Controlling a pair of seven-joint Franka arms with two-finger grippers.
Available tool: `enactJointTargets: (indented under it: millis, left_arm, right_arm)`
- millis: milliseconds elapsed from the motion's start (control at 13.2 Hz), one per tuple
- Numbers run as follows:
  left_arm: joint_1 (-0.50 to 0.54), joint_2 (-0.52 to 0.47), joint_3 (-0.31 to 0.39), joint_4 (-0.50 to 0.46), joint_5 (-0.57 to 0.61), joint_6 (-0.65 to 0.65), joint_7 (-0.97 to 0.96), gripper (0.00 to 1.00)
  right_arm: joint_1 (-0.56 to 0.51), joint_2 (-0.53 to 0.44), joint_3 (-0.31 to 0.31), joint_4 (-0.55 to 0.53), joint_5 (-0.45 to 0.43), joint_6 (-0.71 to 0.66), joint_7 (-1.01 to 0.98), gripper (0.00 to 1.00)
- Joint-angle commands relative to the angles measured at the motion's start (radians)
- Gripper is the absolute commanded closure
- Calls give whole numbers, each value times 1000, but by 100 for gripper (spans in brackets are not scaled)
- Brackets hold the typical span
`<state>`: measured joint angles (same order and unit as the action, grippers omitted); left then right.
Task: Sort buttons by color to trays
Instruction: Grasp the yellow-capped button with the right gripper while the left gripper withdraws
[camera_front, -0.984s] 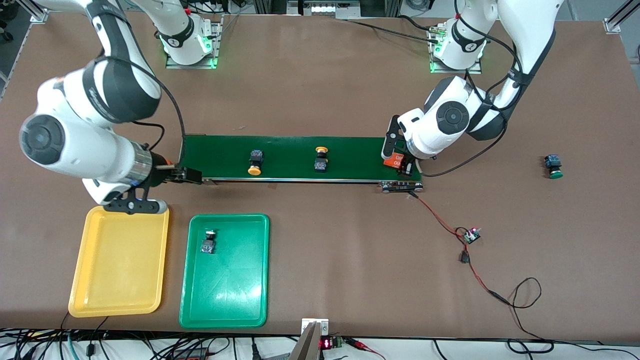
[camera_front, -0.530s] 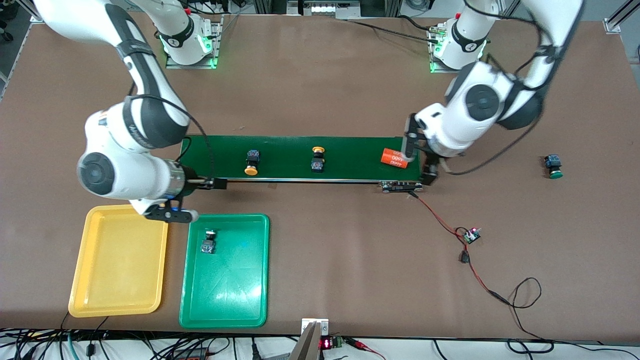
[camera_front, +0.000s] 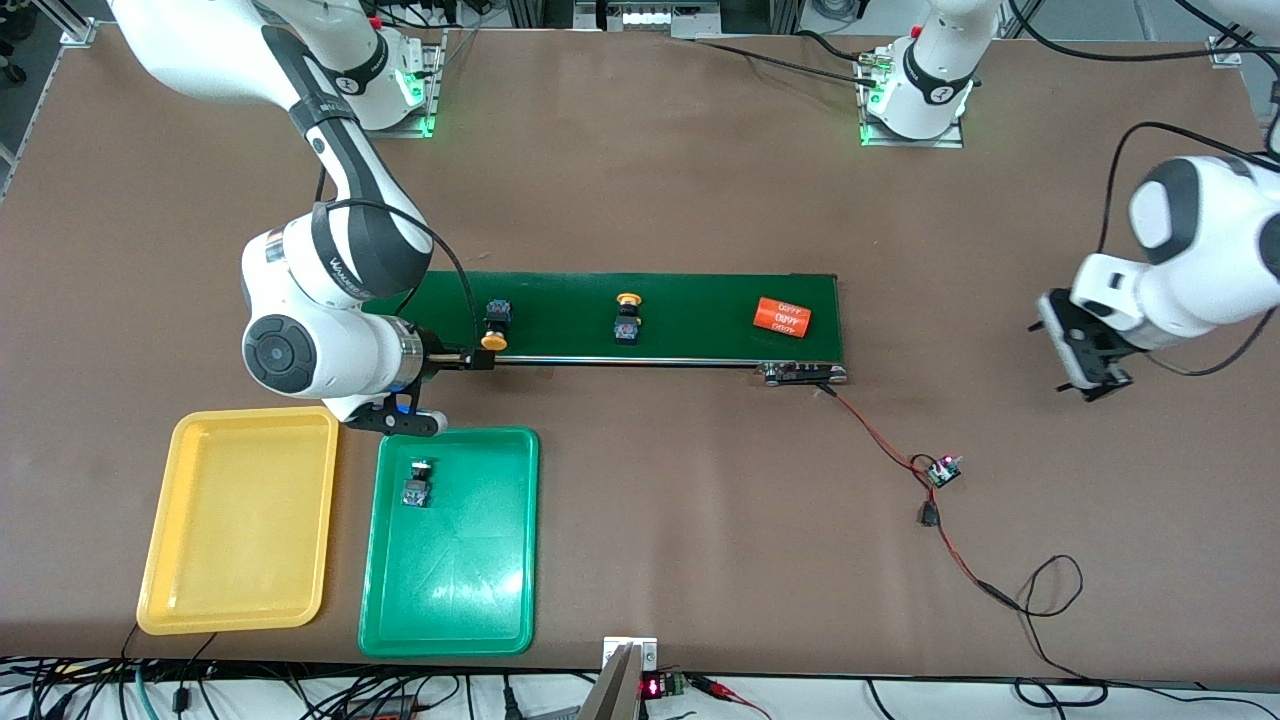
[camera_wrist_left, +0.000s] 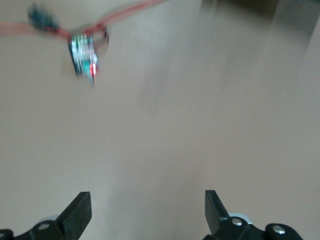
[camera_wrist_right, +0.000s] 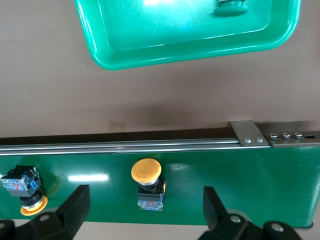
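Observation:
On the dark-green conveyor belt (camera_front: 700, 300) lie two yellow-capped buttons, one near the right arm's end (camera_front: 493, 326) and one mid-belt (camera_front: 627, 320). My right gripper (camera_front: 478, 358) hangs open at the belt's edge by the first. In the right wrist view that button (camera_wrist_right: 148, 181) lies between my right gripper's (camera_wrist_right: 146, 192) spread fingers, touching neither; the other button (camera_wrist_right: 22, 187) sits off to one side. A third button (camera_front: 416, 485) lies in the green tray (camera_front: 450, 600). The yellow tray (camera_front: 240, 540) holds nothing. My left gripper (camera_front: 1088, 385) (camera_wrist_left: 147, 197) is open over bare table at the left arm's end.
An orange cylinder (camera_front: 781, 317) lies on the belt near the left arm's end. Red and black wires run from the belt's end to a small circuit board (camera_front: 941, 470) (camera_wrist_left: 84, 52) on the table. The trays sit side by side, nearer the front camera than the belt.
The left arm let go of the orange cylinder on the belt and swung out toward its end of the table. The right arm moved farther in along the belt. Both buttons drifted along the belt.

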<state>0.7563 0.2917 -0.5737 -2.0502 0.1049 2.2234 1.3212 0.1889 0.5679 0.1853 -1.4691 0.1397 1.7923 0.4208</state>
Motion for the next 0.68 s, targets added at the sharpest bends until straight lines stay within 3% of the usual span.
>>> enactJointTargets:
  millis: [0,303,454,606]
  left_arm:
    - [96,88,-14,22,-5,-1,0,0]
    - [136,158,98,53,-14,4,-40,0]
    - [138,159,172,56,-19,4,-159,0]
    - [140,165,192,56,-17,5,-357,0]
  right_arm:
    - [0,-164,-29,-219,14,112,-74,0]
    - [-5,-317,-29,-480,18,323,-82,0]
    - [-6,-399,-29,-615,18,433,-83,0]
    - [-8,-466,-30,-712,18,498,-83,0]
